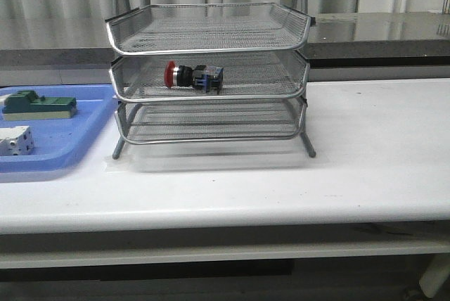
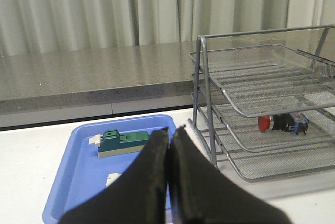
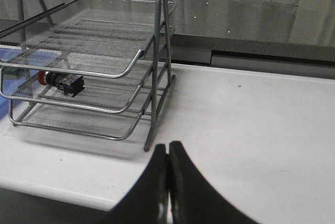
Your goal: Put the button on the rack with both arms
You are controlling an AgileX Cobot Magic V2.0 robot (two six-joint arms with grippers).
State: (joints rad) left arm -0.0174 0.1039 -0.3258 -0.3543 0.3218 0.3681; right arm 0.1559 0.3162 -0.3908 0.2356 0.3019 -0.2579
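Button on side, rack middle tray.

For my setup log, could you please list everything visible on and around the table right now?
Rack: one, silver wire mesh, three tiers, middle of the table.
Button: one, red head with black and blue body, lying on its side in the rack's middle tier.
Tray: one, blue plastic, left of the rack.
Green block: one, in the tray.
White block: one, in the tray, nearer the front.
Table: one, white.
Counter: one, grey, behind the table.
Left gripper: black, shut, empty.
Right gripper: black, shut, empty.
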